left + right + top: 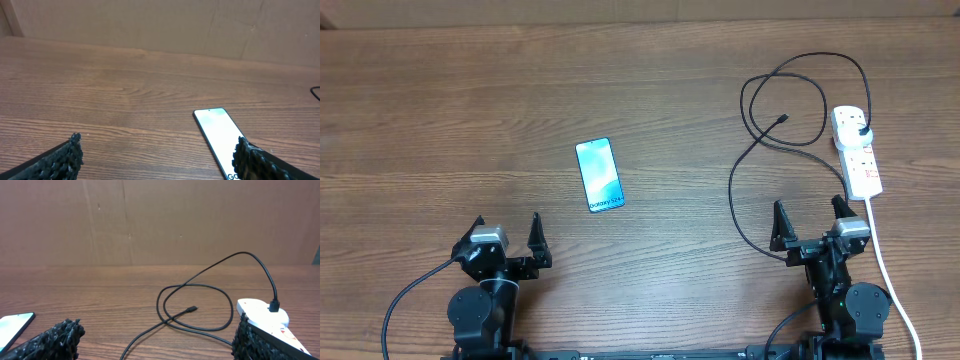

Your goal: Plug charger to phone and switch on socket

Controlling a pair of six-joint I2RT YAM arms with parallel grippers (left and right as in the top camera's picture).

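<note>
A: Table?
B: Brown wood grain, smooth, faint sheen

A: Phone, socket, charger?
B: Glossy screen; smooth white plastic; thin matt black cable

A: Left gripper's fingers?
B: Black, coarse and knobbly, matt; behind them a matt brown cardboard wall

On the socket, the switches were too small to read. Its white cord ran off the bottom edge. Left of the socket, the phone was wholly in view.
</note>
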